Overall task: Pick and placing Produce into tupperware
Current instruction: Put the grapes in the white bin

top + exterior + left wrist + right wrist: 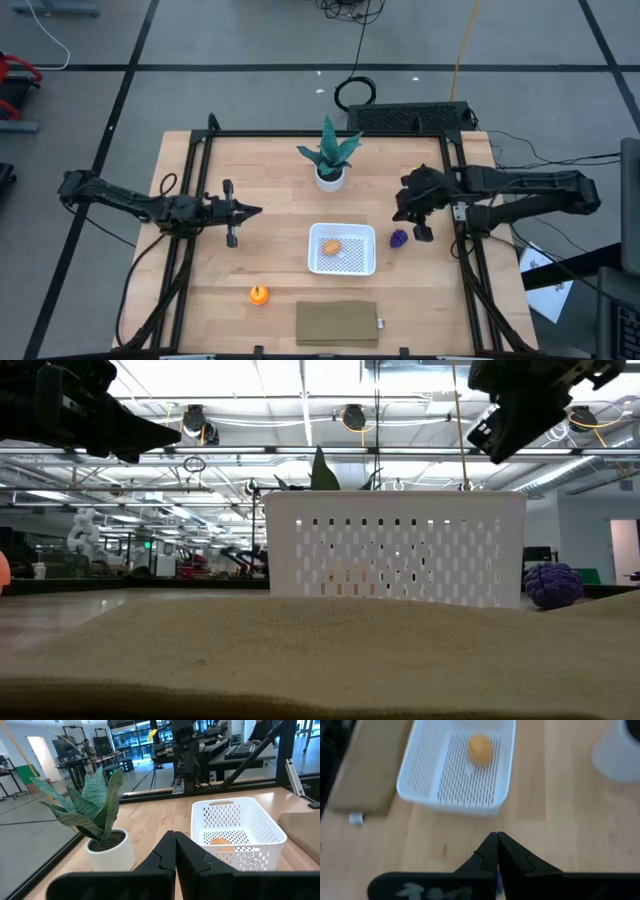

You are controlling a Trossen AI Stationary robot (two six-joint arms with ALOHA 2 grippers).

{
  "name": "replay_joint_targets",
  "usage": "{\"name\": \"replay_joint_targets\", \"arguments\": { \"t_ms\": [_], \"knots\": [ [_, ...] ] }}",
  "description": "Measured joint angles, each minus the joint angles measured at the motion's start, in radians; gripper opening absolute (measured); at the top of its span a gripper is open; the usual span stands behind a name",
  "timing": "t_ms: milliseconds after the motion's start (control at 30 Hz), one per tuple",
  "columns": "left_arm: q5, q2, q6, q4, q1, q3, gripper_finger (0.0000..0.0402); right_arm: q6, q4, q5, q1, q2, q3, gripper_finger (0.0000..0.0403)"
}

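High view: right end effector (422,233), fingers closed and empty, raised just beside purple fruit (399,238) on tabletop (270,180). Tan fruit (331,245) lies in white tupperware (343,266). Orange fruit (259,294) sits apart. Left end effector (254,211) closed, empty, well left of the tupperware.

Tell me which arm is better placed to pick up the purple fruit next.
The right arm. Its gripper hangs close beside the purple fruit, just right of the tupperware. The left gripper waits across the table, closer to the orange fruit.
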Motion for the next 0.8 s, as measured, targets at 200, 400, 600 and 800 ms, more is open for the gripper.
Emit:
{"name": "replay_joint_targets", "arguments": {
  "t_ms": [200,400,600,800],
  "knots": [
    [0.000,0.000,0.000,-0.002,0.000,0.000,0.0001,-0.089,-0.151,0.000,-0.001,0.104,0.046,0.0000],
    [0.000,0.000,0.000,-0.004,0.000,0.000,0.0001,-0.155,-0.170,0.001,-0.003,0.179,0.047,0.0000],
    [0.000,0.000,0.000,-0.010,0.000,0.000,0.0001,-0.170,-0.171,-0.024,-0.011,0.223,0.047,0.0007],
    [0.000,0.000,0.001,-0.034,0.000,0.000,0.0001,-0.254,-0.166,-0.024,-0.011,0.231,0.047,0.0044]
  ]
}}
